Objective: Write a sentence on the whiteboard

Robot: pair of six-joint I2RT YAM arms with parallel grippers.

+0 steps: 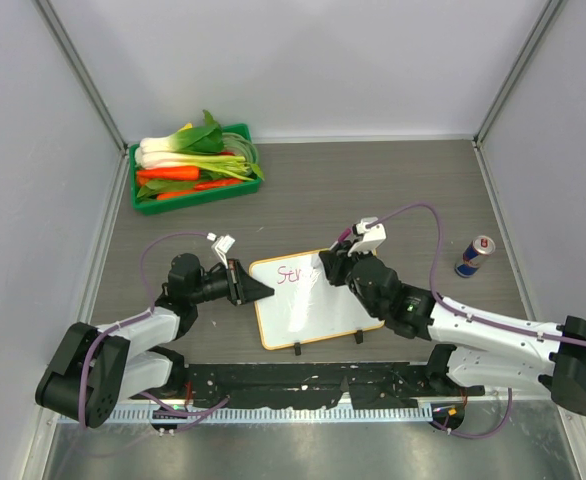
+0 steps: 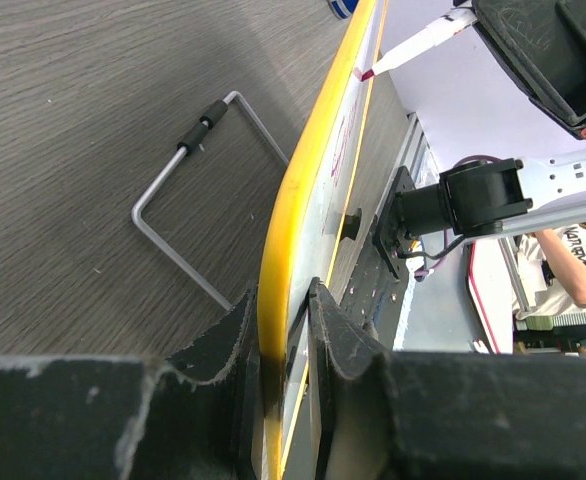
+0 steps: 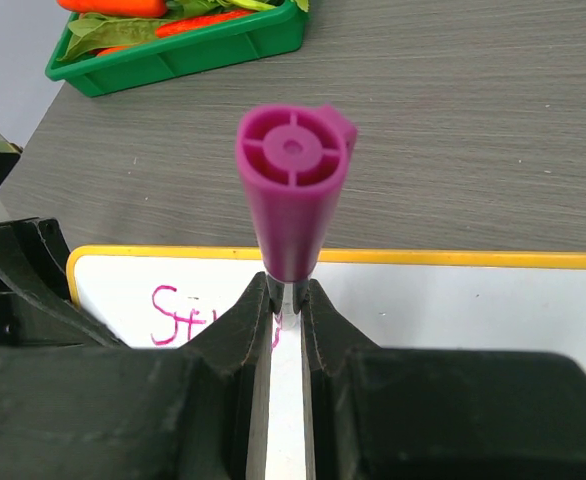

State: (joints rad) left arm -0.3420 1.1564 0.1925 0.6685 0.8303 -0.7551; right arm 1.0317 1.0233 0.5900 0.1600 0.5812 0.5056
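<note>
Top external: green tray [image 1: 195, 198] beyond the whiteboard [image 1: 303, 312] holds carrots [image 1: 168, 173] and greens [image 1: 205, 138].

pink writing [image 1: 295, 273] on whiteboard [image 1: 308, 310], seemingly "Str"

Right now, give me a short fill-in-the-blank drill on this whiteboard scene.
The left jaws clamp the edge of the ____.
The right jaws grip a magenta ____ near the pink writing.
The vegetables lie in a ____ tray.
In the top view, the can stands at the table's ____ side.
Missing: whiteboard; marker; green; right.
</note>
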